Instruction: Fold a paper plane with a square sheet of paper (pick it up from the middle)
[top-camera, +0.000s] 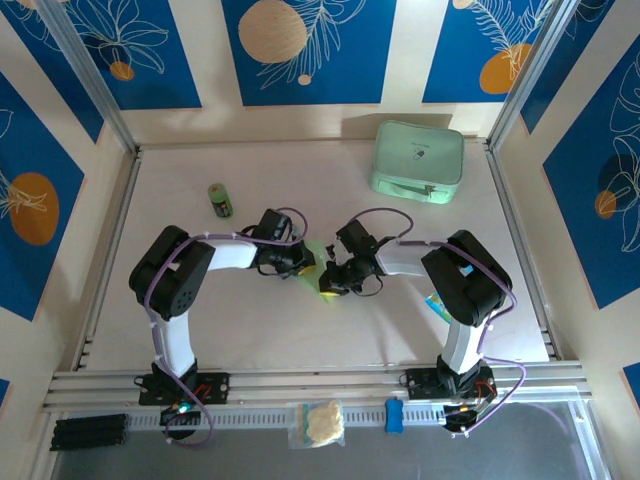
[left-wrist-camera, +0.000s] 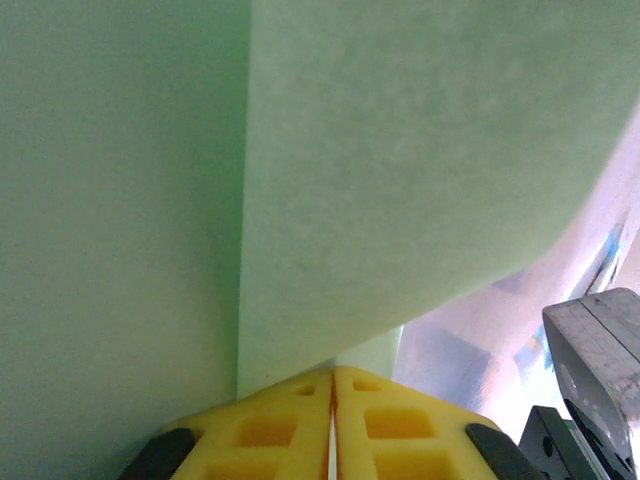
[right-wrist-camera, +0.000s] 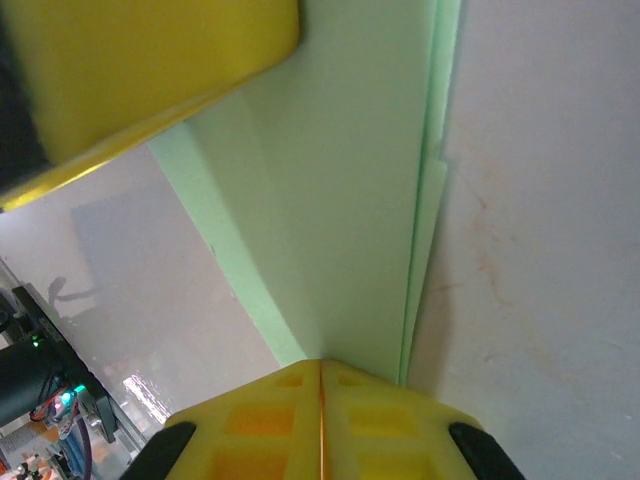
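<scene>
Pale table (top-camera: 300, 340) carries a mint case (top-camera: 418, 160) at its far edge. Mid-table, the folded green paper (left-wrist-camera: 420, 150) sits between my left jaws and right jaws, both nearly shut, tips down on it.

The paper (top-camera: 322, 284) is between left gripper (top-camera: 306, 262) and right gripper (top-camera: 331, 279) — case (top-camera: 418, 160) behind-right, bottle (top-camera: 220, 200) behind-left (both well apart from it).
</scene>
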